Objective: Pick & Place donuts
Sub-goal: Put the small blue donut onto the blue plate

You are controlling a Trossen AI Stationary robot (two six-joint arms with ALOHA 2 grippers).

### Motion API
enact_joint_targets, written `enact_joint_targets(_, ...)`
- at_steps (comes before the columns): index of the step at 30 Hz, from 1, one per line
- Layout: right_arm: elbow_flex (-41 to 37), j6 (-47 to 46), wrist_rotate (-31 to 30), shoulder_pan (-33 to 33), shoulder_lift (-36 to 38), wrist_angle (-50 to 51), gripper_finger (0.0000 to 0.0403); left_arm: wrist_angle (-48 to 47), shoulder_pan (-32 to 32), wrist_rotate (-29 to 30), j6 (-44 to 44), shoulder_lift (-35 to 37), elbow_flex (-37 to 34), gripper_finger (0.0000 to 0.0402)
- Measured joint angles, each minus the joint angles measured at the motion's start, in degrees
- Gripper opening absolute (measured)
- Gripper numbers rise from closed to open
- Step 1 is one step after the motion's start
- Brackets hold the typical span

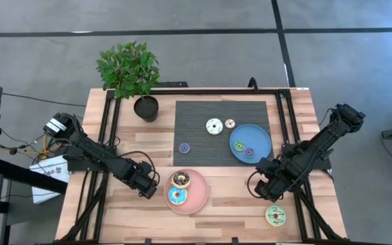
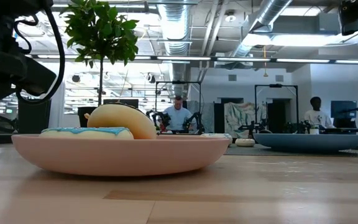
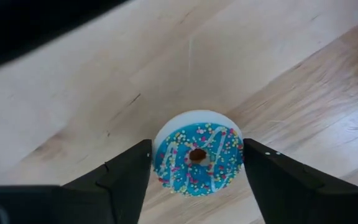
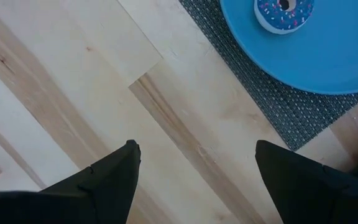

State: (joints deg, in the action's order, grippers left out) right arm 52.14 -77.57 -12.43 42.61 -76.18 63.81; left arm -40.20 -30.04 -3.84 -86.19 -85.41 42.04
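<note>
My left gripper (image 1: 146,182) (image 3: 197,155) is over the bare wood left of the pink plate (image 1: 197,201), closing on a blue-frosted sprinkled donut (image 3: 197,160) that the high view does not show. On the pink plate lie a blue donut (image 1: 177,197) (image 2: 87,132) and a dark brown one (image 1: 181,180). My right gripper (image 1: 265,185) (image 4: 197,152) hangs open over wood near the blue plate (image 1: 258,136) (image 4: 328,56), which holds small donuts (image 1: 238,145) (image 4: 284,12). A white donut (image 1: 214,126), a cream one (image 1: 229,124) and a small purple one (image 1: 184,147) lie on the mat. A green-yellow donut (image 1: 275,216) lies on the wood. My left gripper has the blue sprinkled donut between its two fingers (image 3: 129,174), one on each side of the white rim (image 3: 156,155). The frosted face is turned toward the wrist camera. Wood shows behind it; whether it is lifted clear, I cannot tell.
A potted plant (image 1: 131,71) stands at the mat's far left corner. The dark mat (image 1: 196,153) covers the table's middle. Black rails run along both table sides. People stand in the room beyond the table (image 2: 179,115).
</note>
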Motion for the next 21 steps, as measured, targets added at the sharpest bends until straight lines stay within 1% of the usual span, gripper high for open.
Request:
enact_joint_targets(4, 0.0, 0.0, 0.0, 0.0, 0.0, 0.0, 0.0306, 0.0, 0.0, 0.0, 0.4, 0.0, 0.0, 0.0211)
enact_joint_targets(7, 0.0, 0.1, -0.1, 0.0, 0.0, 0.0, 0.0306, 0.0, 0.0, 0.0, 0.5, 0.0, 0.0, 0.0199)
enact_joint_targets(12, 0.0, 0.2, -0.2, 0.0, 0.0, 0.0, 0.0306, 0.0, 0.3, -0.1, 1.4, 0.0, 0.0, 0.0198)
enact_joint_targets(15, 0.0, 0.2, -1.1, 0.0, 0.0, 0.0, 0.0306, -0.5, 0.9, -1.4, 1.8, 0.0, 0.3, 0.02)
enact_joint_targets(18, 0.0, 0.2, -1.7, 0.0, 0.0, 0.0, 0.0306, -2.2, 2.2, -3.8, 4.1, 0.0, 1.1, 0.02)
enact_joint_targets(21, 0.0, 0.2, -2.7, 0.0, 0.0, 0.0, 0.0306, -5.3, 4.1, -4.4, 6.3, 0.0, 2.7, 0.02)
